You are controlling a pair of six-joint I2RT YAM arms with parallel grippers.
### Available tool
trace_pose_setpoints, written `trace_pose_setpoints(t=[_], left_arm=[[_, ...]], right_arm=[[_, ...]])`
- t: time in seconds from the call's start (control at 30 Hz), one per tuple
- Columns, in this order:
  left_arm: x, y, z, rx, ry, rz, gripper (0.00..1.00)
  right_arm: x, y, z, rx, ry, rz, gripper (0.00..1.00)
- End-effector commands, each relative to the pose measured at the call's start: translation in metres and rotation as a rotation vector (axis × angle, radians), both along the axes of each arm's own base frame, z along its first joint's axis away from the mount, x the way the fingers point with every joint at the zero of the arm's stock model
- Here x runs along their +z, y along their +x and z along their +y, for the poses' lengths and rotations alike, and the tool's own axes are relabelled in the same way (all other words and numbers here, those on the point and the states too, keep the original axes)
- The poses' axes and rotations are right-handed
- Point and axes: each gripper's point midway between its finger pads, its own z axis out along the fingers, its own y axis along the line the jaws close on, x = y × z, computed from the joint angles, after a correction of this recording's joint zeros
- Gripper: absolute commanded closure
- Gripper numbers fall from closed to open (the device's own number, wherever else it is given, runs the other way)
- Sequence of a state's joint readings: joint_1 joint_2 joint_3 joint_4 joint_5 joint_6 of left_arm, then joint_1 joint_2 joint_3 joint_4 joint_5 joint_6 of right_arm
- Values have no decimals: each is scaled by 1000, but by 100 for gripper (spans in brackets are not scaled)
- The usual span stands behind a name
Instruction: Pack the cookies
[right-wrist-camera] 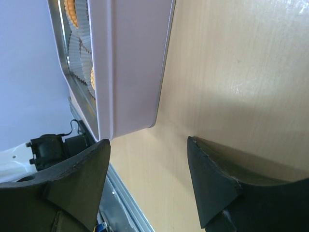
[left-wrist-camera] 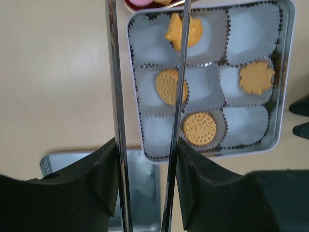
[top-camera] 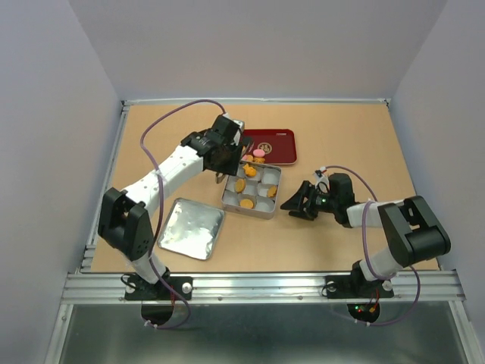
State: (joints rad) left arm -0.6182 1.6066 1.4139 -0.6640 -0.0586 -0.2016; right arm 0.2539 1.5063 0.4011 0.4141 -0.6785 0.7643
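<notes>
The silver nine-compartment tin [top-camera: 264,212] holds several orange cookies in paper cups: two round ones [left-wrist-camera: 169,87] [left-wrist-camera: 199,128], one fish-shaped one and one flower-shaped one [left-wrist-camera: 184,31] [left-wrist-camera: 256,77]. More cookies, pink [top-camera: 259,153] and orange, lie at the near edge of the dark red tray [top-camera: 279,144]. My left gripper [top-camera: 229,154] holds metal tongs [left-wrist-camera: 116,96], whose two arms reach over the tin's left columns with their tips out of view. My right gripper [top-camera: 298,205] is open and empty, on the table just right of the tin [right-wrist-camera: 130,63].
The tin's silver lid [top-camera: 191,227] lies flat on the table to the near left of the tin. The table has raised walls at the back and the sides. The left arm stretches diagonally over the table's left half.
</notes>
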Motion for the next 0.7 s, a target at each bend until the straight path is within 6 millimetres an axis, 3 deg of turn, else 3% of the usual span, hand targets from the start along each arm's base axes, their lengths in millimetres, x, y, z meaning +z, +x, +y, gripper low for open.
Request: trace_pose_setpoints(t=[0.0, 0.33, 0.5, 0.67], left_arm=[[22, 31, -16, -52, -22, -97, 46], [-20, 75, -13, -10, 76, -68, 48], [-19, 81, -8, 7, 100, -87, 49], [-30, 84, -3, 4, 110, -63, 49]], right_arm=[[-30, -13, -9, -14, -56, 90, 29], [-37, -12, -8, -5, -42, 123, 29], [-40, -11, -7, 0, -35, 134, 29], [-42, -11, -7, 2, -30, 143, 29]])
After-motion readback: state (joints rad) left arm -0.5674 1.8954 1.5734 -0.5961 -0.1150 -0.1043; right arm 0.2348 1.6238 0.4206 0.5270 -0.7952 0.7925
